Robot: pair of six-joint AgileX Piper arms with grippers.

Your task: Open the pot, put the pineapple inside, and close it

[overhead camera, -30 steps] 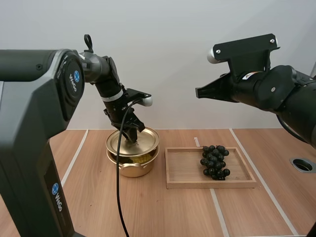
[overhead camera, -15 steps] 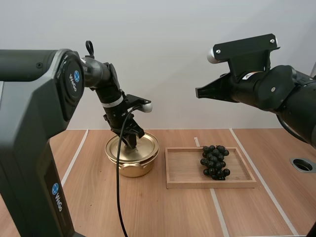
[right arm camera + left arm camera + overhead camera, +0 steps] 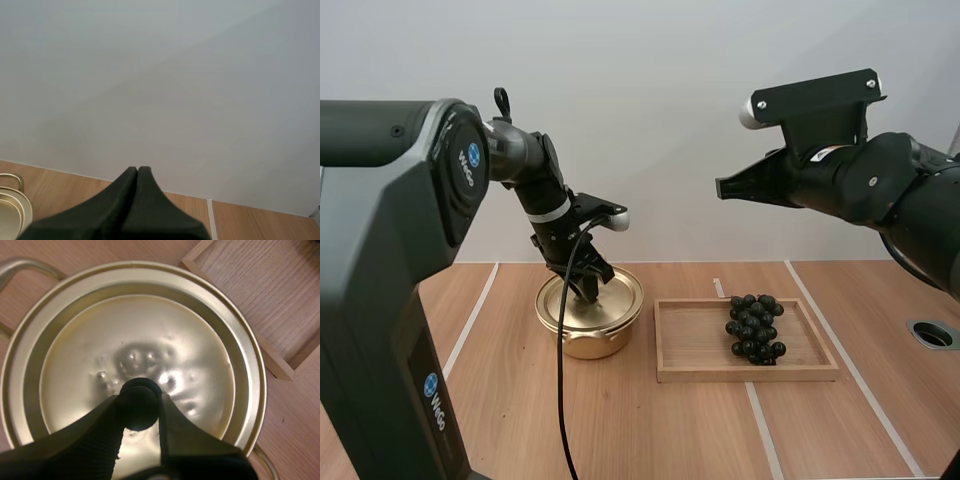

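Two black fingers of the left gripper point(image 3: 140, 402) pinch the round black knob point(image 3: 139, 392) at the centre of the gold metal lid point(image 3: 150, 335). The lid sits on the gold metal pot point(image 3: 588, 342), just beside the shallow wooden tray point(image 3: 695, 372), and hides the pot's contents. The right gripper point(image 3: 137, 172) hangs high above the table point(image 3: 620, 430), its fingers pressed together on nothing. Risk: if the arm lifts before the knob is released, the lid may tilt or drag the pot toward the tray. The lid appears level, though the high view cannot confirm the rim all round. The left wrist view resolves the pinch, which the arm masks in the high view; the high view adds the bunch of dark grapes point(image 3: 754, 325) lying in the tray.
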